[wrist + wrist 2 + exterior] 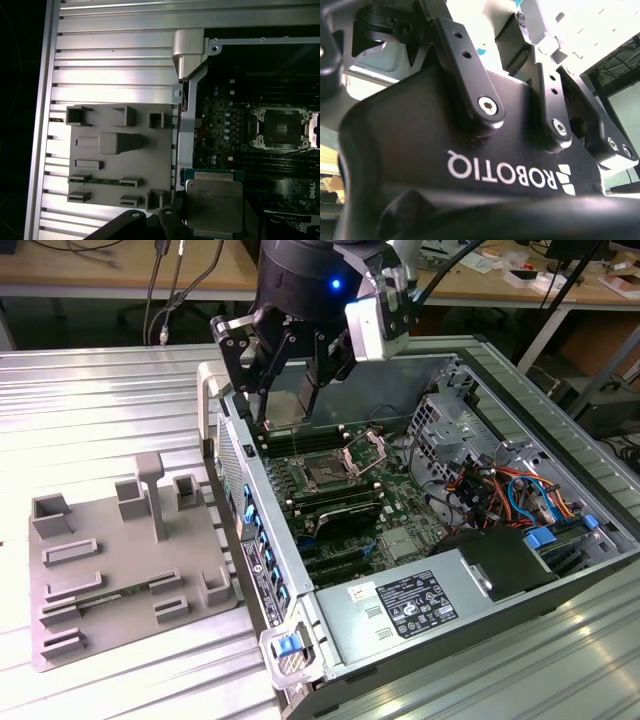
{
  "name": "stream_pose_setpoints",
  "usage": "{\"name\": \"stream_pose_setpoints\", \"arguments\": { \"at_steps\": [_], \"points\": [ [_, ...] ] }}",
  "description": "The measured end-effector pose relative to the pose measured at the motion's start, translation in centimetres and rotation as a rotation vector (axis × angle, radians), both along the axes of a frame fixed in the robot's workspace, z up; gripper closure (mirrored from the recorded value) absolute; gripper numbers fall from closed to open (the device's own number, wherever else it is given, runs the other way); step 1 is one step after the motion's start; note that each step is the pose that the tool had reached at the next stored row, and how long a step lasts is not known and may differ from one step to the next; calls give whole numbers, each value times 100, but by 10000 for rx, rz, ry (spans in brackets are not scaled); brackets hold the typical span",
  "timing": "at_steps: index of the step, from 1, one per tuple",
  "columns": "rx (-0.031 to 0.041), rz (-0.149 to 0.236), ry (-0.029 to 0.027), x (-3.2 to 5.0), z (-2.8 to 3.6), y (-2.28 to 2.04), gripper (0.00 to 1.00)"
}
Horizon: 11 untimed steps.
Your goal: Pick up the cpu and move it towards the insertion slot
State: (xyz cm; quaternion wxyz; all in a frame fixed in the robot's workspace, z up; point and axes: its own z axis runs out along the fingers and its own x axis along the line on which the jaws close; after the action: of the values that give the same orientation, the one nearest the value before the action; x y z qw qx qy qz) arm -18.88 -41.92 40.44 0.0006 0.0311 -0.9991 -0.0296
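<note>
- Silver-topped cpu (214, 202) held in the air, near the insertion slot (280, 127) but not over it.
- Gripper (288, 420) hangs above the open computer case (235, 470), just beside the insertion slot in the exterior view.
- Fingers (178, 217) clamped on the cpu's edges.
- Grey tray (110, 530) lies well apart from the insertion slot, outside the case.

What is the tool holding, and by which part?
The tool holds the chip by its side edges, over the open computer case.
</note>
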Motion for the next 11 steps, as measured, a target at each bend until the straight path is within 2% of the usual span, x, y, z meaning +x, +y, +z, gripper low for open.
{"name": "stream_pose_setpoints", "arguments": {
  "at_steps": [1,4,11],
  "points": [
    [0,0,-1,10,0,0,45],
    [1,0,-1,148,0,0,45],
    [0,-1,0,212,0,0,45]
  ]
}}
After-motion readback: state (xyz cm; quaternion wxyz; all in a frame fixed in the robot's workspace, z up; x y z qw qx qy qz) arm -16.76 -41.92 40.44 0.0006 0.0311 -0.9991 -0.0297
